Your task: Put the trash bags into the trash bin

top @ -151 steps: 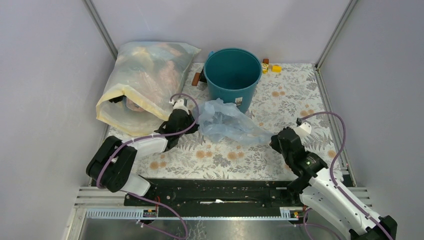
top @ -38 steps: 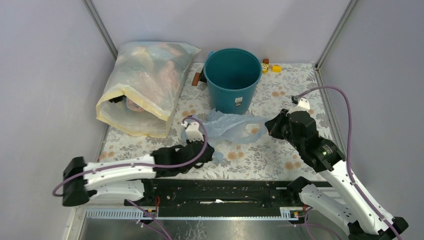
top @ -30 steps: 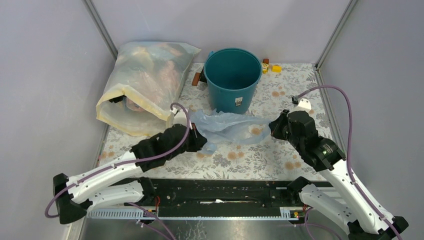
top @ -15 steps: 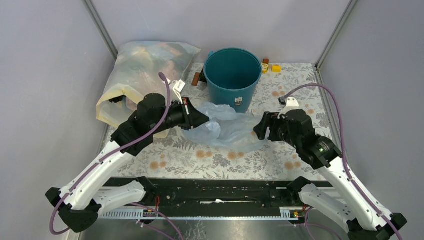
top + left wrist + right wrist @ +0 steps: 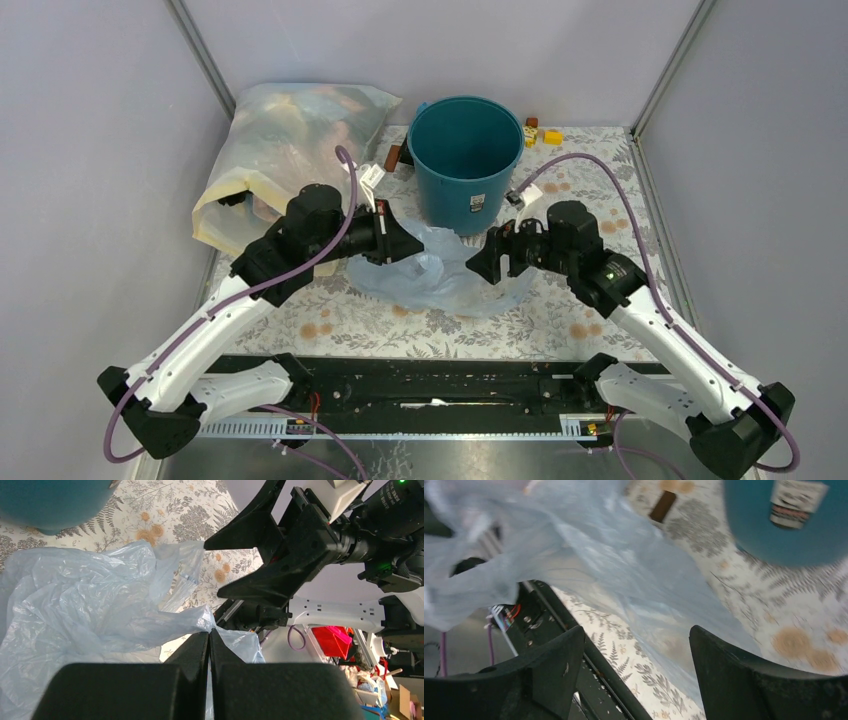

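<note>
My left gripper [image 5: 209,633] clamps the bag [image 5: 440,280], my right gripper [image 5: 636,630] gapes empty; from one pinch the bag may drape outside the bin [image 5: 462,196].

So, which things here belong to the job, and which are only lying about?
For the job: pale blue plastic bag, teal bucket, left gripper shut on the bag, open right gripper.
Lying about: yellowish clear sack, small yellow blocks, brown piece beside the bucket.
</note>
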{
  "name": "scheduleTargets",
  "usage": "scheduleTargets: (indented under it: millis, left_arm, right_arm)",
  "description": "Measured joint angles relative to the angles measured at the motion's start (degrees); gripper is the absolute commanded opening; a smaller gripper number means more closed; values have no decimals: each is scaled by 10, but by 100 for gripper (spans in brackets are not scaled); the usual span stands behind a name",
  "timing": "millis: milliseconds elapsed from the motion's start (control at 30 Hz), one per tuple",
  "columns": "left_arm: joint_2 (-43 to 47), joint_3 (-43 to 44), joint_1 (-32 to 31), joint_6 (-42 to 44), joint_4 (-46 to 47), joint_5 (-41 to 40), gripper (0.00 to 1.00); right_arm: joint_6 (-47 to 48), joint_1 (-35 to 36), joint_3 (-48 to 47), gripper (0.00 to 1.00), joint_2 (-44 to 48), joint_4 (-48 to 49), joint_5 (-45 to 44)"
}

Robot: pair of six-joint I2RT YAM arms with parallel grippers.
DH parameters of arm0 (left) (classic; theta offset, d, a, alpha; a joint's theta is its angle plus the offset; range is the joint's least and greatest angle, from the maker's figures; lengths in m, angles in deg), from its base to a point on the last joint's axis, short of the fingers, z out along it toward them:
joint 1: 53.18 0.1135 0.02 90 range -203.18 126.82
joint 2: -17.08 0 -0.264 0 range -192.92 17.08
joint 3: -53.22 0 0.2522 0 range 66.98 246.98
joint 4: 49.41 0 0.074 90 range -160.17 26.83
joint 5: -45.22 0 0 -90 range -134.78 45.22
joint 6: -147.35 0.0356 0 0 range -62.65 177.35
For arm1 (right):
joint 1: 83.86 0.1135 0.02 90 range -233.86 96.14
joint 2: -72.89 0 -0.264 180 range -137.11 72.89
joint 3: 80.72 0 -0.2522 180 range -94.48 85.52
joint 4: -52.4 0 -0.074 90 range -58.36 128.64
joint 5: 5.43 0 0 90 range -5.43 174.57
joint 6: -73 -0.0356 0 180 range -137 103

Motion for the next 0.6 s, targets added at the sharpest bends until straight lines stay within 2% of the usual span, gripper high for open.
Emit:
scheduleTargets:
  millis: [267, 467, 533, 567, 600]
  left_arm:
    - [-9, 1, 0, 22, -1, 51, 0]
    - [-10, 10, 0, 32, 3, 102, 0]
    - [-10, 10, 0, 33, 8, 123, 0]
    - [-9, 10, 0, 33, 11, 133, 0]
    - [-9, 10, 0, 32, 18, 143, 0]
  right_arm:
    - [48, 53, 22, 83, -27, 146, 79]
    - [79, 59, 12, 81, -90, 173, 101]
    - [86, 67, 11, 69, -100, 175, 108]
    - [90, 72, 11, 57, -102, 176, 111]
    - [93, 75, 11, 37, -103, 178, 115]
